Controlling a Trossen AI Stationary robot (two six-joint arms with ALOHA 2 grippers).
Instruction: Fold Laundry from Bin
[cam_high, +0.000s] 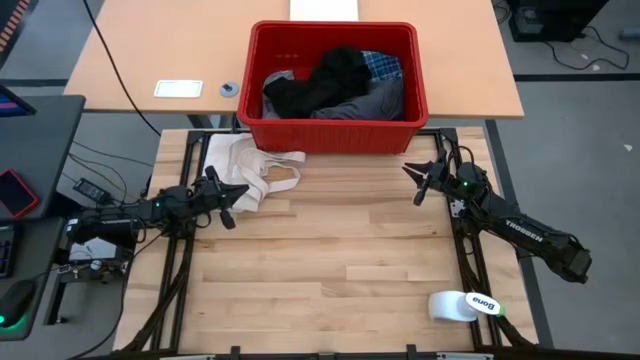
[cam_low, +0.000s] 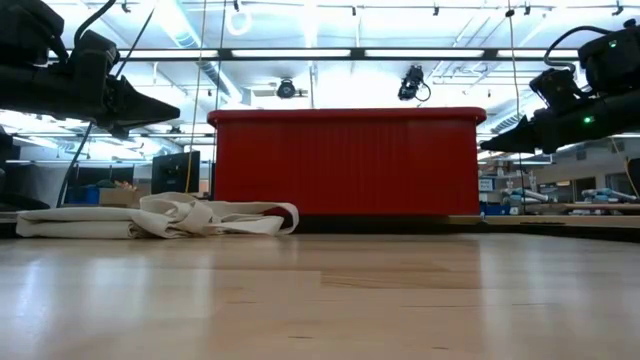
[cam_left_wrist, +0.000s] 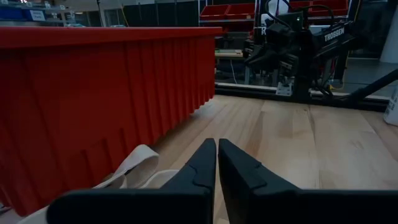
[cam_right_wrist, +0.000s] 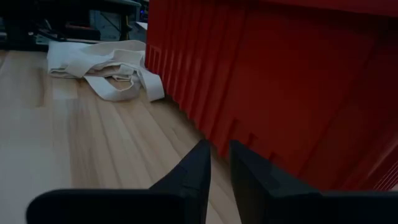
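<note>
The red bin (cam_high: 335, 135) stands at the table's far edge; it also shows in the low view (cam_low: 345, 160). In it lie a black garment (cam_high: 330, 80), a grey one (cam_high: 375, 102) and a blue plaid shirt (cam_high: 385, 65). My left gripper (cam_high: 238, 200) hovers shut and empty at the table's left, over the edge of the cream-white strap cloth (cam_high: 245, 170). In its wrist view (cam_left_wrist: 217, 146) the fingertips meet. My right gripper (cam_high: 410, 180) hovers at the right, near the bin's front right corner. It is empty, and its fingers (cam_right_wrist: 219, 149) are shut but for a narrow gap.
The cream-white cloth lies flat on the table before the bin's left corner (cam_low: 160, 218). A white spray bottle (cam_high: 462, 305) lies at the near right. A white card (cam_high: 178, 88) and a small round thing (cam_high: 229, 89) lie on the far table. Bare wood (cam_high: 330, 260) spans the middle.
</note>
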